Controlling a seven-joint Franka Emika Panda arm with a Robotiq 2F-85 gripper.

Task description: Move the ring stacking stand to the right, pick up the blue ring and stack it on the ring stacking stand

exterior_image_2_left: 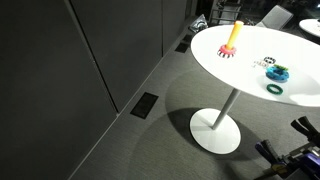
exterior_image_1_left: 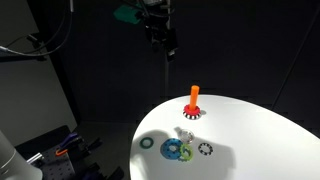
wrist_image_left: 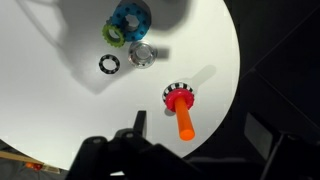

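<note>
open, empty gripper [exterior_image_1_left: 163, 42] high above white table [exterior_image_1_left: 262, 135]
ring stacking stand [exterior_image_1_left: 194, 101] upright well below it; blue ring [exterior_image_1_left: 172, 150] farther off, among other rings [exterior_image_1_left: 205, 149] near the edge

Ring stacking stand [exterior_image_1_left: 194, 100]: orange peg upright with red around its foot above a black-and-white striped bottom, standing at the far side of the white table [exterior_image_1_left: 250, 130]. Blue ring [exterior_image_1_left: 172, 150]: lying flat, near and left of the stand, well apart.
</note>
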